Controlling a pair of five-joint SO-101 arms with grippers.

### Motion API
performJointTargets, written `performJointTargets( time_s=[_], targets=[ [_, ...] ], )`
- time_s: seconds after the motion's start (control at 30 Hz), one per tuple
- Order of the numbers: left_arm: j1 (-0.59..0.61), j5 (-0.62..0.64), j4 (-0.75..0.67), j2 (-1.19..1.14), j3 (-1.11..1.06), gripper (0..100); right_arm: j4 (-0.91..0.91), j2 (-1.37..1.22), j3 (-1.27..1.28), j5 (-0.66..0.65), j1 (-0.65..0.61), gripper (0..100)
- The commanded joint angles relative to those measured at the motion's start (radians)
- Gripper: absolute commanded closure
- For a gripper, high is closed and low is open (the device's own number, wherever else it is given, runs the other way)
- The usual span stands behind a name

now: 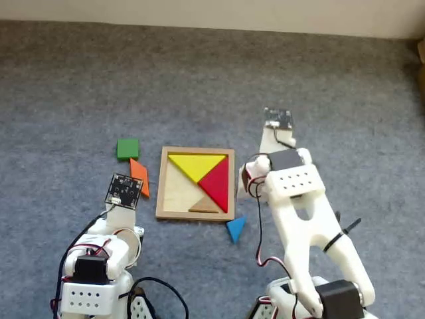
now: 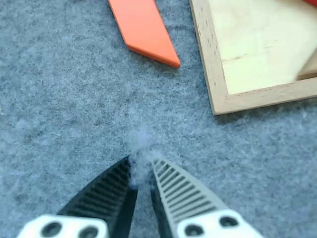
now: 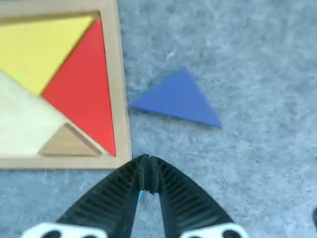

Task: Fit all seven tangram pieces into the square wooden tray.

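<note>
Tangram tray [image 1: 161, 183]: sat mid-carpet holding yellow triangle [image 1: 196, 165], red triangle [image 1: 218, 183] and small tan triangle [image 1: 204, 207], with blue triangle [image 1: 235, 228] just off its near right corner and orange parallelogram [image 1: 139, 176] and green square [image 1: 127, 148] beside its left edge. Judged partway through, between picks. Probably called next for opening the right gripper [image 3: 147, 173], clenched empty near the blue triangle; left gripper [image 2: 141, 171] likewise pinched on nothing.

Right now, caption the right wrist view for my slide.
Shut right pincer by square wooden tray's corner; blue triangular piece lies outside on grey carpet.
</note>
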State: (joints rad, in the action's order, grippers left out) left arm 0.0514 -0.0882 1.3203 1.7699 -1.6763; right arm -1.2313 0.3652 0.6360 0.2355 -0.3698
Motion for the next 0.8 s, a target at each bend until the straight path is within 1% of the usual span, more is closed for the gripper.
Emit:
performJointTargets(
  time_s=[0.0,0.07,0.2,0.27,0.47,0.6,0.77],
  targets=[
    [0.008,-0.008,0.006,0.05,-0.019,99,-0.004,0.045,0.005,-0.051,-0.056,96.2],
    [0.008,-0.008,0.006,0.05,-0.019,99,-0.004,0.047,0.036,-0.025,-0.067,89.6],
    [0.008,-0.008,0.006,0.05,-0.019,99,-0.004,0.047,0.093,0.012,-0.105,72.2],
    [0.008,-0.008,0.006,0.05,-0.019,99,-0.004,0.047,0.11,0.011,-0.128,67.3],
    [0.008,-0.008,0.006,0.05,-0.019,99,0.002,0.047,0.11,0.011,-0.14,66.6],
    [0.008,-0.008,0.006,0.05,-0.019,99,0.071,0.053,0.117,0.011,-0.142,66.6],
    [0.008,-0.008,0.006,0.05,-0.019,99,0.068,0.059,0.114,0.015,-0.136,66.6]
  ],
)
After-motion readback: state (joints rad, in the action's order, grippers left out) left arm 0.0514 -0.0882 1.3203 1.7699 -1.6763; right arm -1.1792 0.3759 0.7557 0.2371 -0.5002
